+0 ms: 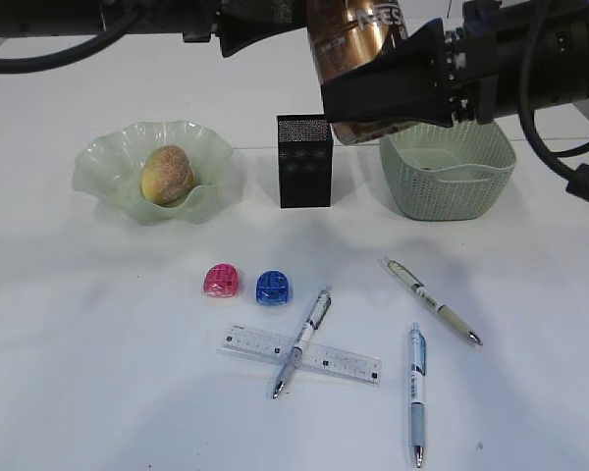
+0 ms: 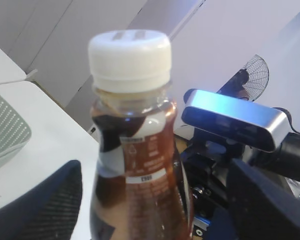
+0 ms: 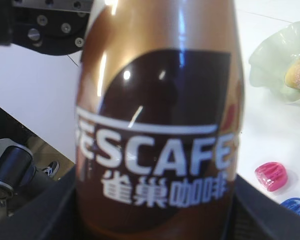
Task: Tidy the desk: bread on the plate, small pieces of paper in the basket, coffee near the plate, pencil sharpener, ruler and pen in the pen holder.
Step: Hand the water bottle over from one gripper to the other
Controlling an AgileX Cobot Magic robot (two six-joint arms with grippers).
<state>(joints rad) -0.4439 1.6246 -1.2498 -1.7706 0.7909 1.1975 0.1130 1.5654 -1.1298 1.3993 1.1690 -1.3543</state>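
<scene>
Gripped aloft in the right gripper (image 1: 373, 98), black fingers clenched on its brown label: coffee bottle (image 1: 358, 29), white cap on, hanging above the gap between the black pen holder (image 1: 304, 162) and the green basket (image 1: 452, 191). Flanking the same bottle without touching it, spread wide with daylight on both sides: left gripper (image 2: 140, 210). Already on the pale green plate (image 1: 98, 162) at back left: bread (image 1: 167, 174). Lying loose on the white table (image 1: 98, 343) in front: pink pencil sharpener (image 1: 222, 281) just beside blue pencil sharpener (image 1: 273, 287); clear ruler (image 1: 344, 361) with one pen (image 1: 304, 339) crossed over it; second pen (image 1: 430, 299) and third pen (image 1: 416, 392) to the right, apart from each other and from the ruler.
</scene>
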